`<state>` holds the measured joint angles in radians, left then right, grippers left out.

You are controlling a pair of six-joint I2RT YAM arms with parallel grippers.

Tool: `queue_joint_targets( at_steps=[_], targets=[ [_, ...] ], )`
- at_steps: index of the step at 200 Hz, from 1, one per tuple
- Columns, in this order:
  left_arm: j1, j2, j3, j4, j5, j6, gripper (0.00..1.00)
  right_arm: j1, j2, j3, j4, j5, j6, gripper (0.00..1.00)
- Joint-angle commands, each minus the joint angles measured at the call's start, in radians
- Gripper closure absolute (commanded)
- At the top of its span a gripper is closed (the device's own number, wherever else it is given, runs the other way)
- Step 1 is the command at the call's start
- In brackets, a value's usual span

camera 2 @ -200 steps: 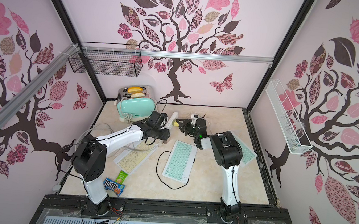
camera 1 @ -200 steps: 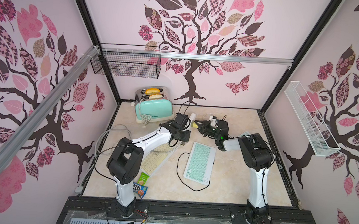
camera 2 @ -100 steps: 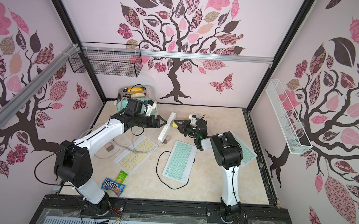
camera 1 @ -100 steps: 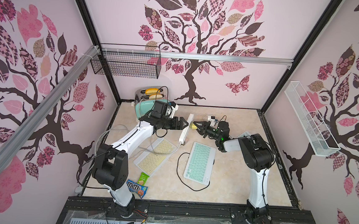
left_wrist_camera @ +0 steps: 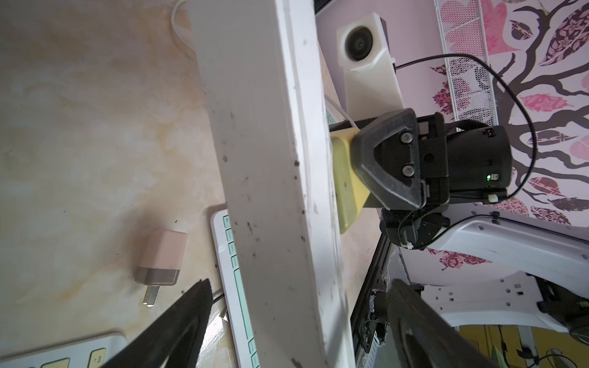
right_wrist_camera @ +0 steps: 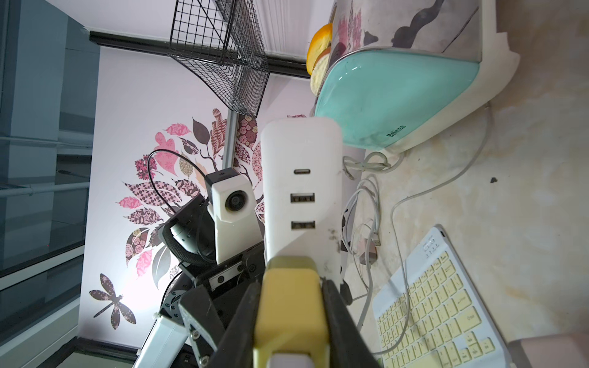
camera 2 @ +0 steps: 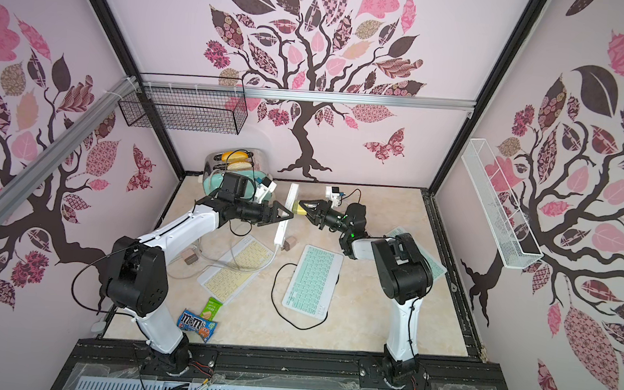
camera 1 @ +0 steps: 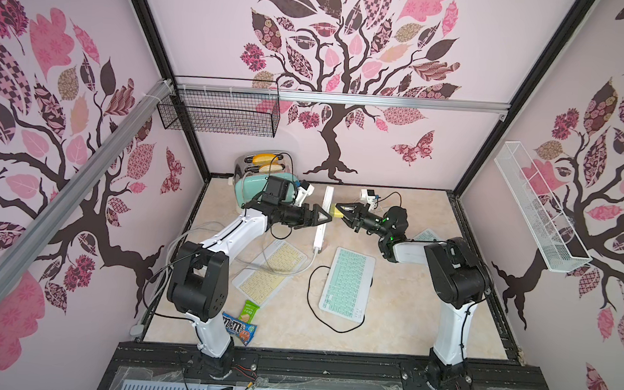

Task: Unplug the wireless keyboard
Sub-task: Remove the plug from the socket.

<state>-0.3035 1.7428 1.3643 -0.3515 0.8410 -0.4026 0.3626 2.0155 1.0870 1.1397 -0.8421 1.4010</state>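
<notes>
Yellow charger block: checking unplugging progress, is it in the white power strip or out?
In: yellow charger block sits flush against white power strip, no prongs showing; right gripper grips it.

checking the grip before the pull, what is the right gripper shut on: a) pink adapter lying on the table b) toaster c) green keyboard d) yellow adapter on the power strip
d: the right gripper has its jaws pressed on both sides of the yellow adapter, which sits against the white power strip.
</notes>
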Motion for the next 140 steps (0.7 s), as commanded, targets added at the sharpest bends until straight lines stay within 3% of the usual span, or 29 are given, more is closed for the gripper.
queue_joint_targets(
  at_steps=[1, 72, 120, 140],
  targets=[
    [0.000, 0.004, -0.025, 0.075, 0.071, -0.024, 0.18, 0.006, -0.031, 0.014, 0.077, -0.036, 0.036, 1.00],
    [0.000, 0.009, -0.074, 0.185, 0.122, -0.095, 0.29, 0.008, -0.001, 0.026, 0.218, -0.023, 0.112, 1.00],
    [0.001, 0.004, -0.093, 0.243, 0.145, -0.143, 0.52, 0.013, 0.001, 0.025, 0.208, -0.026, 0.097, 1.00],
    [0.001, 0.002, -0.099, 0.270, 0.148, -0.169, 0.69, 0.015, 0.002, 0.025, 0.200, -0.024, 0.087, 1.00]
  ],
)
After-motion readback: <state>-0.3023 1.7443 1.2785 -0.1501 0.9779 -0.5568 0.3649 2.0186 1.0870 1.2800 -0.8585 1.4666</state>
